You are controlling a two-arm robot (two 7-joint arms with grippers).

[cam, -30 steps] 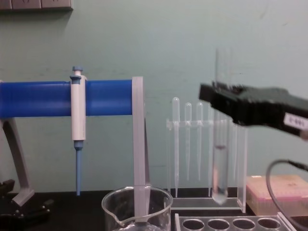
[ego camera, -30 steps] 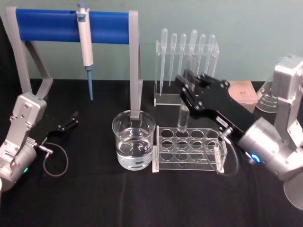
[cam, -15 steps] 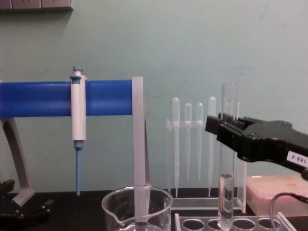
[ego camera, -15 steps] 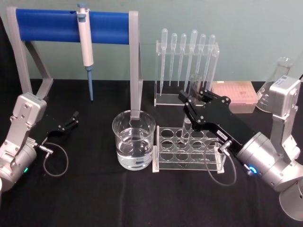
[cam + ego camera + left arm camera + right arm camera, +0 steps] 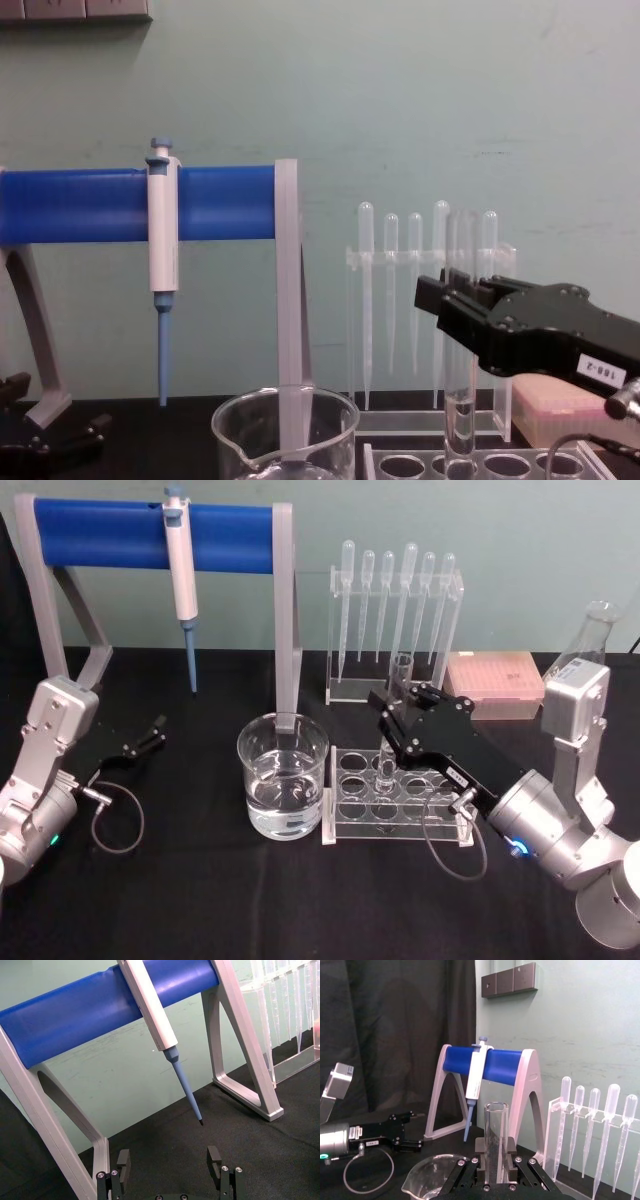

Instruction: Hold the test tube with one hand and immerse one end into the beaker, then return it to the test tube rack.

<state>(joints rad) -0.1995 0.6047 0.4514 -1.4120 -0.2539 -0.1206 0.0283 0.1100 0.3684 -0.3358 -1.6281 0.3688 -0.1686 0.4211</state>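
Right claw (image 5: 398, 712) pinches glass tube (image 5: 399, 675) near its rim (light, slippery, fragile), rack (image 5: 400, 802) at beaker's (image 5: 283, 775) 3 o'clock; left claw (image 5: 170, 1172) spread, parked.

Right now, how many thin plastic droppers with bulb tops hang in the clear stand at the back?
6 thin frosted plastic droppers, hanging side by side in one row across the clear acrylic stand; none seems hidden from the head view.

A white pipettor with a blue tip (image 5: 182, 575) hangs on the blue-barred grey stand (image 5: 150, 535) far left; frosted plastic pipettes (image 5: 395, 590) stand far right, beside a pink box (image 5: 495, 680), behind a clear rack (image 5: 400, 795) on the black desk (image 5: 250, 900).
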